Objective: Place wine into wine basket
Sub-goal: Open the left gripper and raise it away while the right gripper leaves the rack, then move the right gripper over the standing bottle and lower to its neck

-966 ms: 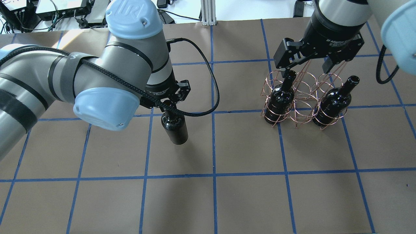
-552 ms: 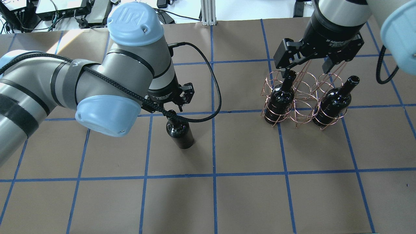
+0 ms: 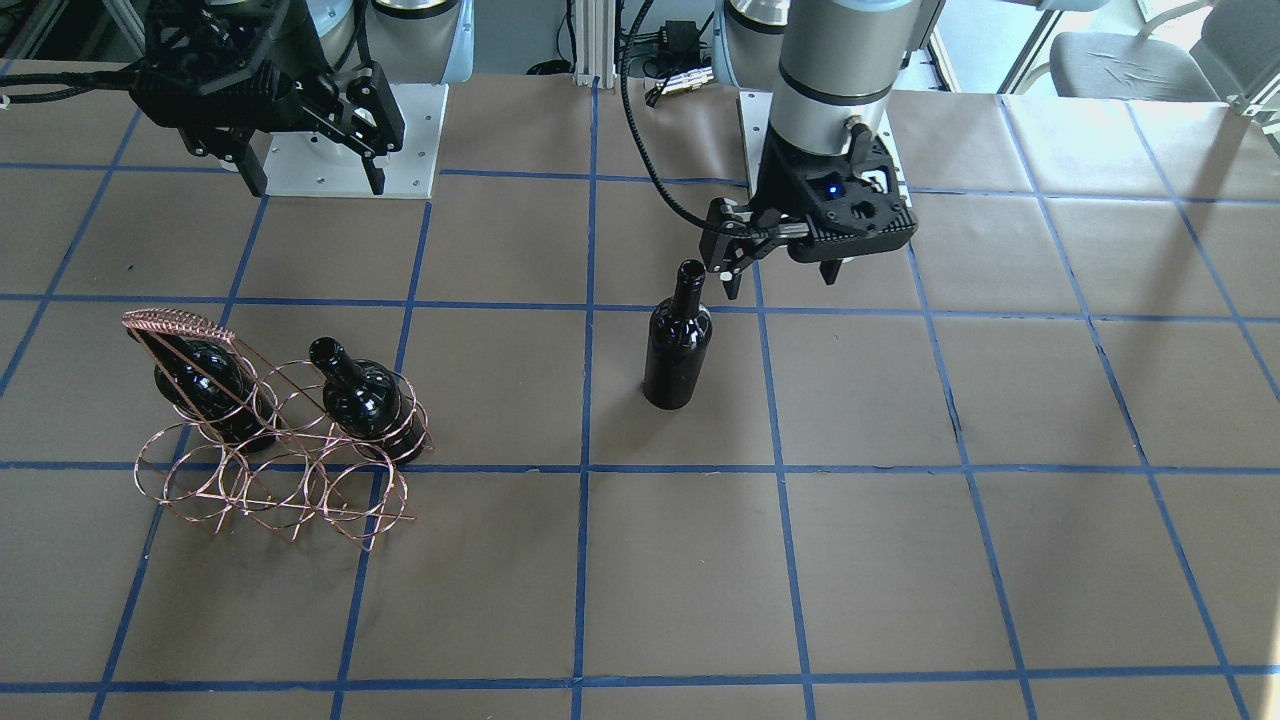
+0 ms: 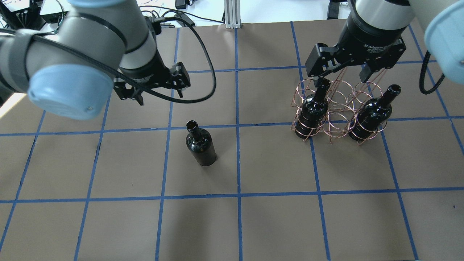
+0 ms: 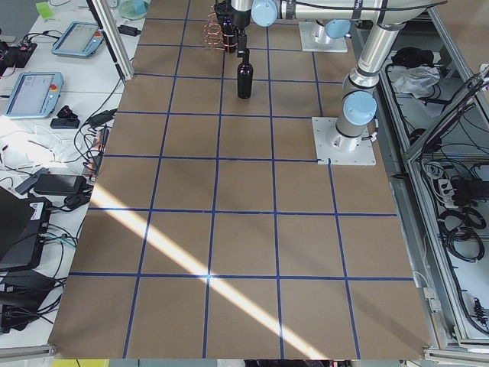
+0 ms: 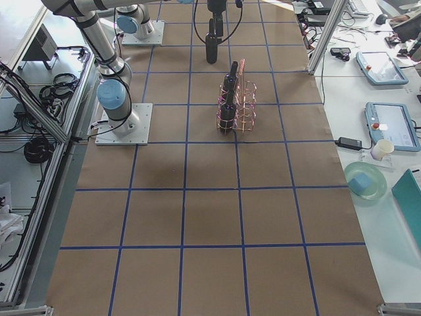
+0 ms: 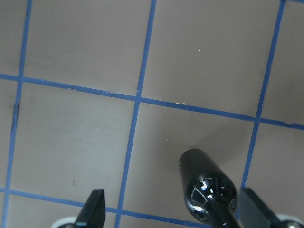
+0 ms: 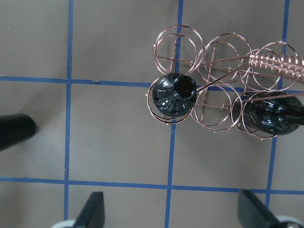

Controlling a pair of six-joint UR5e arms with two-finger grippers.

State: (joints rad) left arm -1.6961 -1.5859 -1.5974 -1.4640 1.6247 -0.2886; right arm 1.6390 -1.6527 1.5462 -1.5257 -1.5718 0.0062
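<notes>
Wine [image 4: 201,148] stands upright, neck up — left tool [image 4: 159,95] spread wide, empty, nearby.

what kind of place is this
Probably a robotics lab: left arm and right arm bolted to a table gridded with blue tape, a teach pendant alongside.

A brown paper-covered table [image 5: 244,229] gridded with blue tape lines [image 5: 214,212] fills the left-side view, a bright diagonal sunlight streak [image 5: 183,257] crossing its lower left, a cluttered white side bench [image 5: 80,76] at upper left, and a grey office chair [image 3: 1110,50] sits upper right in the front-facing view.
</notes>
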